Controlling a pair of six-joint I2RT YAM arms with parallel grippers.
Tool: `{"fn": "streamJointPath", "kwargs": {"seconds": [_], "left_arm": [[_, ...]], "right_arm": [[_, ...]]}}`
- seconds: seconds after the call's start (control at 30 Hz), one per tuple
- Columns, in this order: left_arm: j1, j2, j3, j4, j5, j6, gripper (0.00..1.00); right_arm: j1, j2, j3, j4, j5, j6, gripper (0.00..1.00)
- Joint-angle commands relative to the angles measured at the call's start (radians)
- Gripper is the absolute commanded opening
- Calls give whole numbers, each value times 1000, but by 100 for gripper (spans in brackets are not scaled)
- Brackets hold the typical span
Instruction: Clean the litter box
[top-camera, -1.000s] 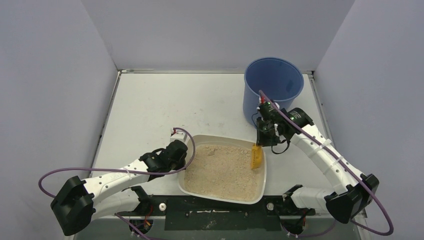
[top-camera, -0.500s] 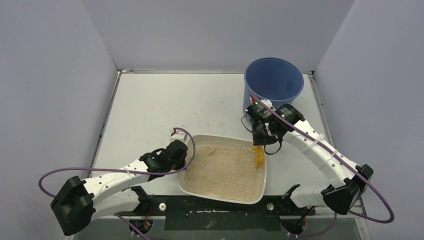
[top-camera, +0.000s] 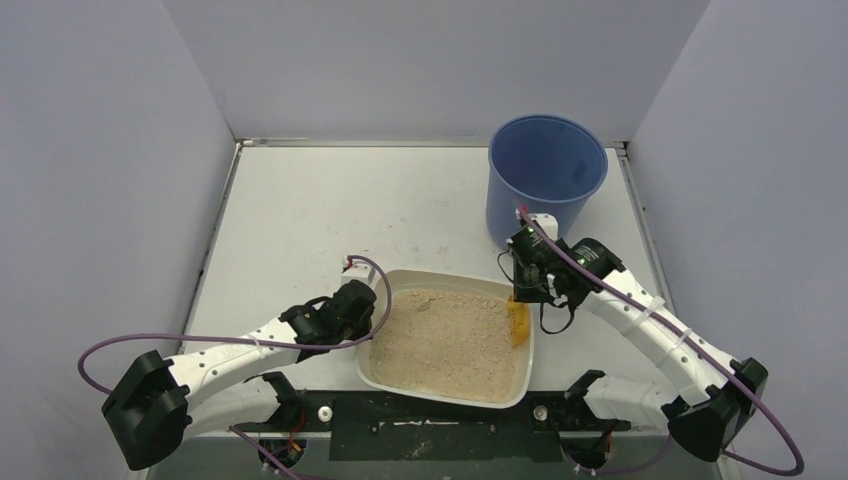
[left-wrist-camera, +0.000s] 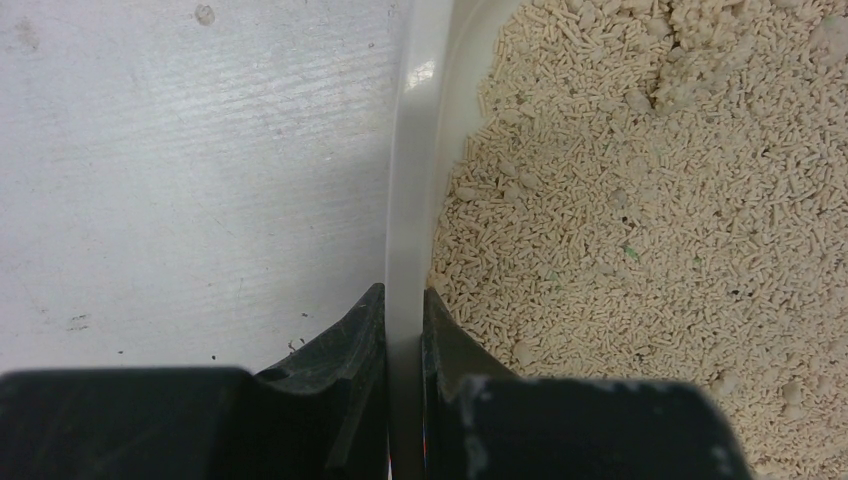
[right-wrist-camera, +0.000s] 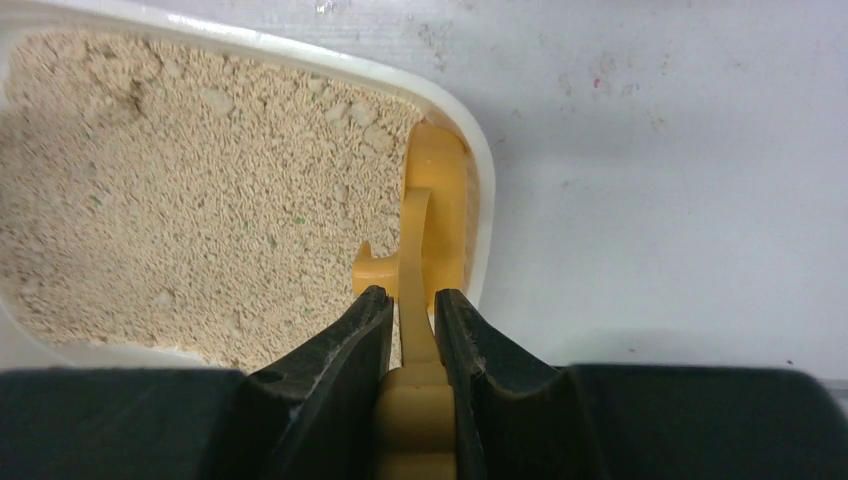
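Mid-scoop: the left gripper (left-wrist-camera: 403, 300) pinches the left rim of the litter box (left-wrist-camera: 408, 160) at the table's (top-camera: 330, 210) near edge, the right gripper (right-wrist-camera: 410, 300) clamps the scoop (right-wrist-camera: 440, 200) inside its right wall, next probably a level lift toward the bucket (top-camera: 545, 165).

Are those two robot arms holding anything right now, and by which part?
Yes. The left end effector pinches the litter box by its left rim; the right end effector grips the orange scoop by its handle.

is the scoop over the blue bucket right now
No, the orange scoop sits inside the litter box by its rim, gripped by the right end effector.
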Motion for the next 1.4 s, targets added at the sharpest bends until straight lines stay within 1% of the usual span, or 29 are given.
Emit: {"fn": "streamJointPath", "kwargs": {"seconds": [0.0,0.17,0.23,0.33,0.43,0.7,0.83,0.93,1.1,1.37], "left_arm": [[-12,6,34,65,5,8,0],[-16,22,35,58,-9,10,0],[-17,29,37,50,-16,9,0],[-18,36,37,45,-22,8,0],[-18,38,37,38,-27,3,0],[-28,51,45,34,-24,-10,0],[-36,64,48,40,-25,-13,0],[-42,72,52,42,-28,-12,0],[-43,71,51,45,-25,-14,0],[-45,77,28,75,-13,-17,0]], "right_arm": [[-131,-65,-122,79,-41,-52,0],[-337,-159,-206,124,-216,-127,0],[-385,-174,-218,122,-249,-146,0],[-412,-200,-253,144,-279,-137,0],[-413,-258,-320,192,-279,-76,0],[-395,-493,-491,308,-212,132,0],[-382,-579,-555,381,-198,187,0],[-377,-593,-608,470,-244,188,0],[-356,-562,-654,573,-275,124,0],[-316,-502,-752,796,-377,127,0]]}}
